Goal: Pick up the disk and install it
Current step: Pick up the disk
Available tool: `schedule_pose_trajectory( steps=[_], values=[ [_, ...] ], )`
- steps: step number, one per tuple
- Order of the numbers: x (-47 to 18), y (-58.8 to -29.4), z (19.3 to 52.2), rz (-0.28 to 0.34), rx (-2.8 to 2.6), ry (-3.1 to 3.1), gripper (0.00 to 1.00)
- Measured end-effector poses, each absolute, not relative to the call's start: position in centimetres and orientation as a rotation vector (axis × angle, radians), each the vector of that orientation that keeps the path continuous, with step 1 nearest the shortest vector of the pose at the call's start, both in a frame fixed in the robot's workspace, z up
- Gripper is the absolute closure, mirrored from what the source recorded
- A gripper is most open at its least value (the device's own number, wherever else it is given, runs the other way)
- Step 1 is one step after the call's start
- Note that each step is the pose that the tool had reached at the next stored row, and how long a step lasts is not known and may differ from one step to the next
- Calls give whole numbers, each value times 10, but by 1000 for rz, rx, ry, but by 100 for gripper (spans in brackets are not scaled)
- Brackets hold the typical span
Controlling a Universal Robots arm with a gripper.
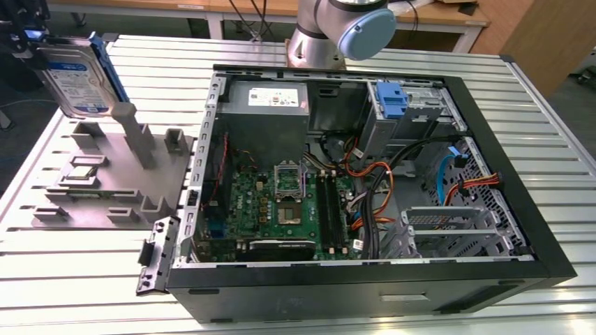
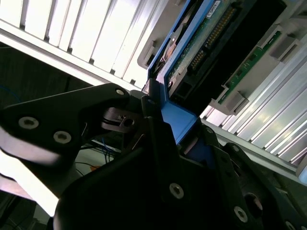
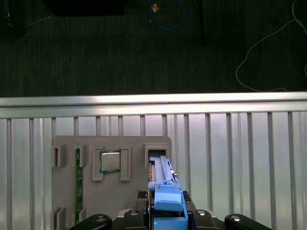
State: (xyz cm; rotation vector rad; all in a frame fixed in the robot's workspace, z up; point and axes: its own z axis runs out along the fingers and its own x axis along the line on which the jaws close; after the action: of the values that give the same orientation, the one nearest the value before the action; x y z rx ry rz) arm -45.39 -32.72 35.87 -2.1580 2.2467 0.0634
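Note:
The disk (image 1: 79,77) is a grey hard drive with a blue-and-white label in a blue carrier bracket. It stands on edge at the exterior view's far left, just over the back of the grey parts holder (image 1: 102,188). My gripper (image 1: 30,45) is shut on its upper end. In the first wrist view the blue carrier (image 3: 168,199) runs between the black fingers (image 3: 98,220) toward a slot in the holder (image 3: 156,153). In the second wrist view the disk's circuit-board side (image 2: 204,43) and blue bracket (image 2: 178,122) show past the gripper (image 2: 160,120).
An open computer case (image 1: 373,279) lies on the slatted metal table (image 1: 93,286), with a motherboard (image 1: 279,202), a grey power-supply box (image 1: 265,98) and a drive bay holding a bare blue bracket (image 1: 392,101). The holder also carries a processor chip (image 3: 110,162) and a memory stick (image 3: 77,184).

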Motion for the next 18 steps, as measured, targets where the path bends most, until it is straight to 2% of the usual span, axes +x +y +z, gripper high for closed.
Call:
schedule_pose_trajectory(
  steps=[18],
  values=[
    [-454,-327,362,63,-2158,2247,63]
  ],
)
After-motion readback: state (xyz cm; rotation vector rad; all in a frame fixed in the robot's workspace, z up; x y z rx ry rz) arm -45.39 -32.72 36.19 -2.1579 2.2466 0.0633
